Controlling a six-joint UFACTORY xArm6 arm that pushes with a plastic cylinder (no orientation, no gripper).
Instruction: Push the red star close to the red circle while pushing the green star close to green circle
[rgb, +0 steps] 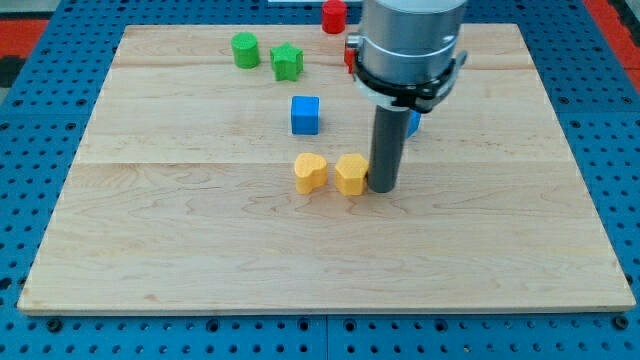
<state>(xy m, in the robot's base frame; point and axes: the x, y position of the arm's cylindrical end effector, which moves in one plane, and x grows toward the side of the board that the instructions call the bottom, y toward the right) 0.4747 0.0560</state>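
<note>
The red star (350, 52) (mostly hidden behind the arm) sits near the board's top edge, below the red circle (333, 15); the green star (287, 62) sits just beside the green circle (245, 50). Both stars look light, rigid and slippery, best pushed flat-on. My tip (384, 187), a plain rod with nothing to open or close, touches a yellow block (351, 174).

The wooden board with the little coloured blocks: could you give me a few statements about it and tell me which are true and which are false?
1. The green star sits just to the view's right of the green circle. True.
2. My tip rests beside the blue cube. False: it is right beside the yellow hexagon, on its right.
3. Two yellow blocks lie side by side near the board's middle. True: the yellow heart and the hexagon.
4. The red circle lies at the view's bottom edge. False: it is at the view's top.
</note>
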